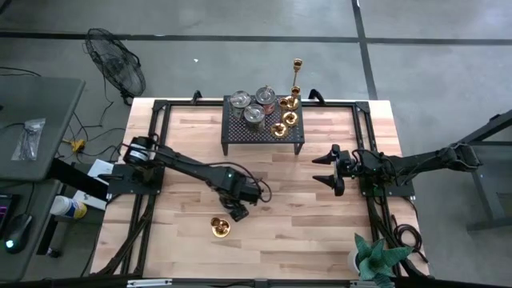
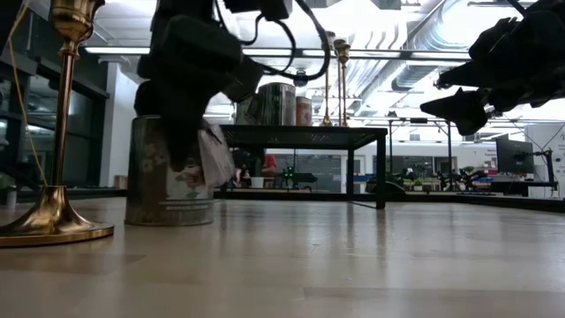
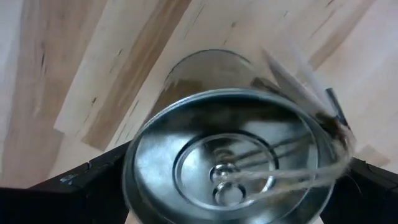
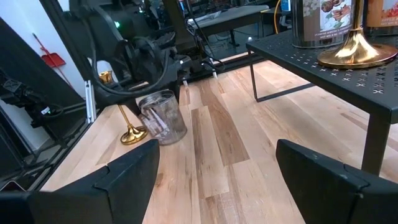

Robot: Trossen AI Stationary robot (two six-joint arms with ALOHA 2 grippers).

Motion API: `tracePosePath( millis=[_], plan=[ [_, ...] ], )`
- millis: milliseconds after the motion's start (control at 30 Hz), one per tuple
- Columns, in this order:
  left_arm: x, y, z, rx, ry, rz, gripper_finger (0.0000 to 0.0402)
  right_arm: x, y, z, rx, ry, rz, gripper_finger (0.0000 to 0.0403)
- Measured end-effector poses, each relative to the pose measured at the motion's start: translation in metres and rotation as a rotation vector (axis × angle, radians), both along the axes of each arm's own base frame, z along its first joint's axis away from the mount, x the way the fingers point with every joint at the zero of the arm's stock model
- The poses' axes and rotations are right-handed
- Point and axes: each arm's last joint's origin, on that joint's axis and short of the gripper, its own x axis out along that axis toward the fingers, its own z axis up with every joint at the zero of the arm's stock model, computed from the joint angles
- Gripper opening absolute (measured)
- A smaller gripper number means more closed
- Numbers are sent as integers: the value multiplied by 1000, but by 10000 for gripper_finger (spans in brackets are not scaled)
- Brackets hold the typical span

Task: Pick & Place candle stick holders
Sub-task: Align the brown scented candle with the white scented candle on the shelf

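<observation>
A silvery round cup [image 3: 230, 155] with a paper tag on twine stands upright on its base on the wood table [image 1: 304, 216]. It also shows in the low view [image 2: 159, 181] and the right wrist view [image 4: 164, 118]. My left gripper [image 3: 230, 177] points down over it, open, one finger on each side of the rim; I cannot tell whether they touch it. A brass candlestick [image 1: 220, 228] stands on its round base just beside the cup. My right gripper [image 1: 326, 170] waits open at the table's right side, above the table.
The black perforated stand [image 1: 240, 134] at the table's far middle carries several more holders, silvery cups [image 1: 254, 114] and brass candlesticks [image 1: 290, 118], one of them tall [image 1: 297, 76]. A green potted plant [image 1: 374, 260] sits at the near right corner.
</observation>
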Motion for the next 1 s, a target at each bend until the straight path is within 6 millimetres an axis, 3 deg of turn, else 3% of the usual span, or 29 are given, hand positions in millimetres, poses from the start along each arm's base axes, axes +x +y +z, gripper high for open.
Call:
tracePosePath(
  millis=[200,833,1000],
  plan=[
    [-2,0,-12,-20,-9,-2,388,0,0,0,0,0,0,316],
    [2,0,-9,-9,-40,-4,388,0,0,0,0,0,0,316],
    [2,0,-9,-7,-41,-3,372,0,0,0,0,0,0,316]
  ],
)
